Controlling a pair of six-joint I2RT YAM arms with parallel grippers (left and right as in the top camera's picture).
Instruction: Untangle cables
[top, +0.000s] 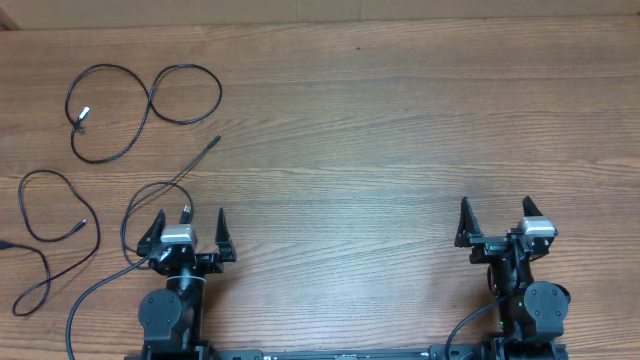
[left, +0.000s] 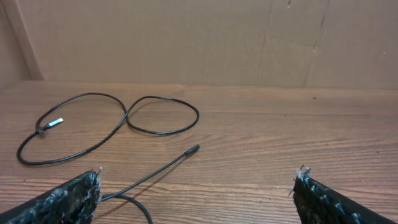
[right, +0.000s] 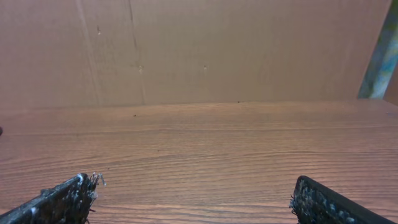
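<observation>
Left fingers (left: 68, 199): spread wide, rough black pads at both lower corners of the wrist view, nothing held between them
Left gripper (top: 190, 214): low on the left of the table, tips pointing away from the arm base; from above, a small pale plug end lies on the wood in the gap between the tips
Right fingers (right: 62, 202): also spread wide, gripping nothing
Right gripper (top: 496, 205): low on the right, well apart from every cable
Straight-tipped cable (top: 190, 165): nearest the left gripper; its dark tip points up and right, and the cord curls back into a loop beside the left finger
Same cable at the wrist (left: 158, 168): shows the tip and a short run of cord passing by the left pad; the loop shows only from above
Figure-eight cable (top: 150, 100): far left corner, two loops crossing once, silver plug inside the left loop; also plain in the left wrist view (left: 124, 118)
Far-left cable (top: 40, 250): a loose loop at the left edge, seen only from above
Table (top: 380, 120): wood grain; the right wrist view shows this, a cardboard wall (right: 199, 50) and a blue-green strip at the right edge
</observation>
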